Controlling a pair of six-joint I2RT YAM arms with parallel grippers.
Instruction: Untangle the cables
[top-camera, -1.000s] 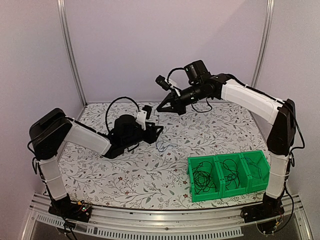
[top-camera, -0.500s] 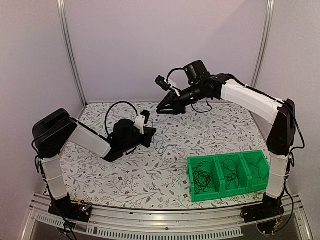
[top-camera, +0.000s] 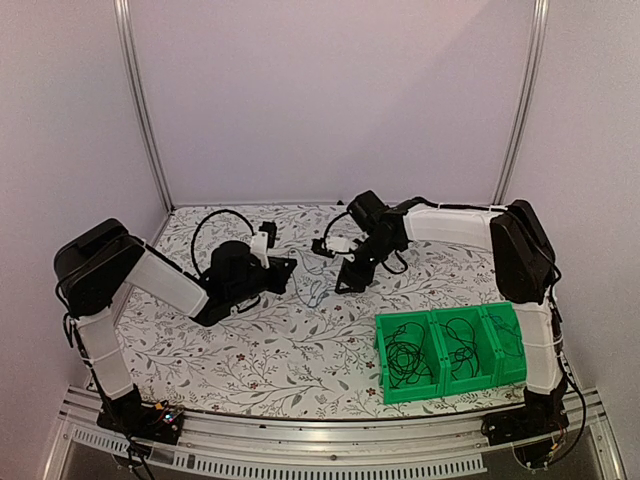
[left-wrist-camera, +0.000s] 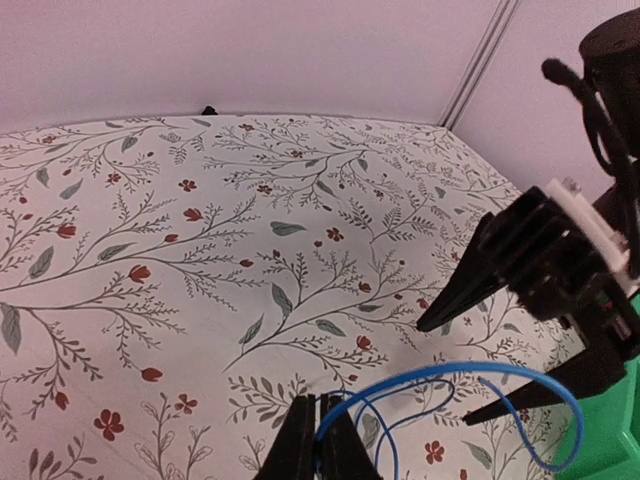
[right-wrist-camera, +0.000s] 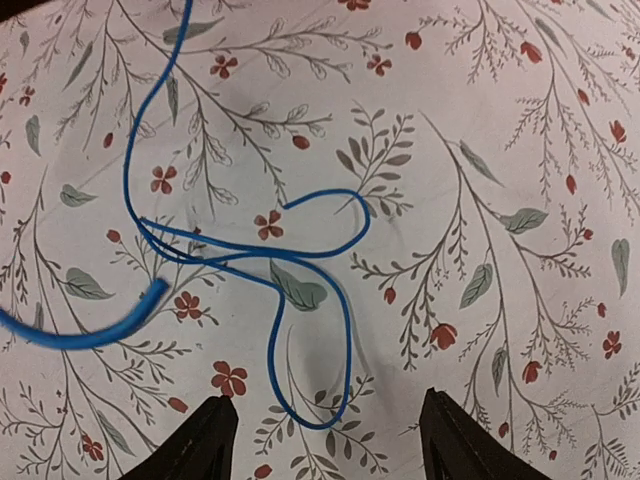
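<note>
A thin blue cable (right-wrist-camera: 345, 330) lies in loose loops on the flowered tabletop, small in the top view (top-camera: 313, 290). My left gripper (left-wrist-camera: 317, 398) is shut on one strand of the blue cable (left-wrist-camera: 470, 375), low over the table (top-camera: 288, 268). My right gripper (right-wrist-camera: 325, 398) is open, its fingers straddling the bottom loop just above the table without touching it; from above it (top-camera: 345, 283) points down just right of the cable. Its black fingers (left-wrist-camera: 470, 290) show in the left wrist view. Black cables (top-camera: 405, 357) lie coiled in green bins.
Three joined green bins (top-camera: 455, 372) stand at the front right of the table, each with black cable inside. A corner of a green bin (left-wrist-camera: 615, 450) shows in the left wrist view. Metal frame posts (top-camera: 140, 110) rise at the back corners.
My right arm has swung down from high above the table to the blue cable and its gripper has opened. My left gripper has closed on the blue cable and drawn slightly left.
</note>
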